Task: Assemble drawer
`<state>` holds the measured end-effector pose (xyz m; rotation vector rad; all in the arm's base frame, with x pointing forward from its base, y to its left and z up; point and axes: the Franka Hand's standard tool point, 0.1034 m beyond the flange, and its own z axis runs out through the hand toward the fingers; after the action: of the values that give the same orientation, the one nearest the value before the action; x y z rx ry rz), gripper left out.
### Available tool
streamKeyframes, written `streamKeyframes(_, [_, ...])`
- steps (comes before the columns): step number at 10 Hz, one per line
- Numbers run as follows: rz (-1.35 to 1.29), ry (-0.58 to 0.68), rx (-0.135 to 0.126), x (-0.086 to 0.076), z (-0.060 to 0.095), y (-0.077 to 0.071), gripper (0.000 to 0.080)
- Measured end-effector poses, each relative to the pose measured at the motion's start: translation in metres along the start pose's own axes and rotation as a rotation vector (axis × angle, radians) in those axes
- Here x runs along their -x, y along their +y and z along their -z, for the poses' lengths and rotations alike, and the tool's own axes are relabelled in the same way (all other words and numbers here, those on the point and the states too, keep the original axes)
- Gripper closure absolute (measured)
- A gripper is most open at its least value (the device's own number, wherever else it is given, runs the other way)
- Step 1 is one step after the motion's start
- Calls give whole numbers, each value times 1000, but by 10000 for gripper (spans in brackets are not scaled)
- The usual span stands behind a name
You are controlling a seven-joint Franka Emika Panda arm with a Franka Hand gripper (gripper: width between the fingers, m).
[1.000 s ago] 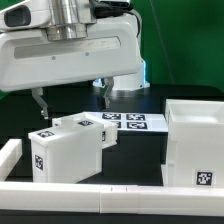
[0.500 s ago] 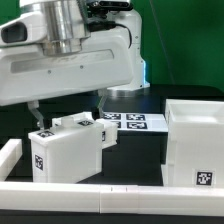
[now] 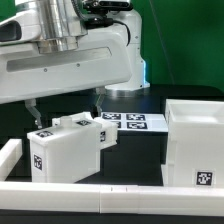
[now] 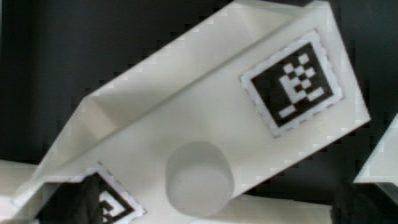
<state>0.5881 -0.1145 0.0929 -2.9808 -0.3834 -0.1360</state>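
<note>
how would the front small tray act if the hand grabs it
The tray looks like moulded white plastic, so it is probably stiff and light for its size. Its smooth matte sides might slip in a weak pinch. It is boxy but stands on end, so it could tip rather than roll.

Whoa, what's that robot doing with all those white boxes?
The white robot arm hangs over a small matte white plastic tray at the exterior view's left, jaws open, holding nothing. The large hollow white shell stands apart at that view's right, so the drawer is not together yet.
</note>
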Motion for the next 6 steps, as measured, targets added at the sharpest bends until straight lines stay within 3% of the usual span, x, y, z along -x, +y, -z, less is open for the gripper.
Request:
streamKeyframes(3, [39,3,7,0,1,3,150])
streamKeyframes(6, [143,15,50,-10,11,12,150])
